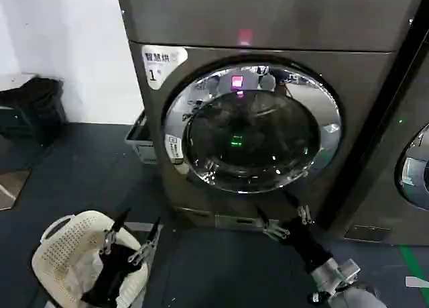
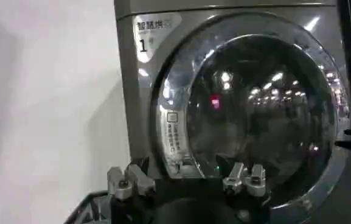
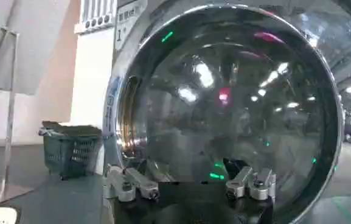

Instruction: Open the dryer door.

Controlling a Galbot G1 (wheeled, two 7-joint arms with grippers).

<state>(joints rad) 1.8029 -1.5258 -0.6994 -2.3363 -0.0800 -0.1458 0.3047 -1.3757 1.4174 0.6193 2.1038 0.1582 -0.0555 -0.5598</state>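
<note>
Left tool (image 2: 187,182) sits with fingers spread apart, over the white basket, back from the closed dryer door (image 2: 254,115).

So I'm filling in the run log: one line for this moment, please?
dryer door: shut | right pincer: open, low in front of door, not touching | left pincer: open, over white basket | stage: approach

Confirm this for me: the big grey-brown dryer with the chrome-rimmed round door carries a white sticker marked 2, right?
Not quite. The white sticker on the big grey-brown dryer reads 1, not 2, as the head view shows. The chrome-rimmed round door is as you said.
</note>
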